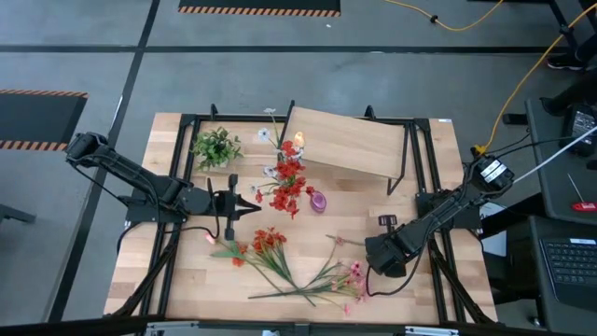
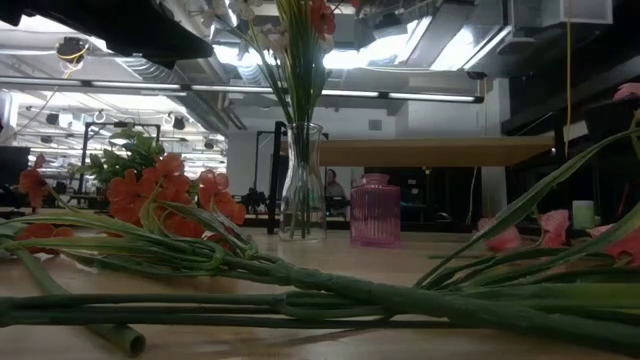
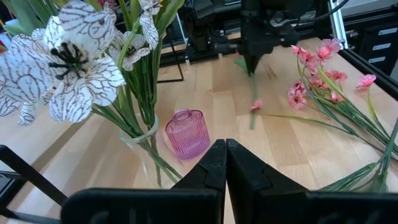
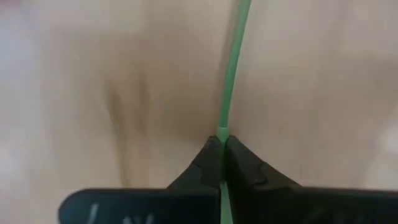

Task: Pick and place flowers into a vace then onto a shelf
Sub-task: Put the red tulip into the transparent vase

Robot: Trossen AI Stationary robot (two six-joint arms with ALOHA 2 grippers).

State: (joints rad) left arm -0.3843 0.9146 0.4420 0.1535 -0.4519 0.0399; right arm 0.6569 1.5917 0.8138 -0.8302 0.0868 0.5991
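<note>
We are pinching a thin green stalk (image 4: 231, 74) with our right claw (image 4: 222, 149), its two dark fingers pressed together on the stem just above the desk (image 1: 187, 271). In the high view this claw (image 1: 376, 250) is hanging low over the desk's right half, beside the loose pink flowers (image 1: 350, 278). Our left claw (image 3: 226, 163) is sitting pressed together and holding nothing, pointing toward the clear vase (image 3: 142, 138) and the small pink ribbed jar (image 3: 187, 132) next to it. From above, that claw (image 1: 254, 209) is waiting near the desk's middle left, just beside the bouquet of red and white blooms (image 1: 289, 182) standing in the vase. More loose flowers with orange-red blooms (image 1: 266, 245) are lying flat on the desk in front of the vase, their stalks crossing the pink ones. The shelf (image 1: 350, 142) is standing at the desk's back edge, behind the vase, and the green leafy tuft (image 1: 216, 147) is sitting to its left.
</note>
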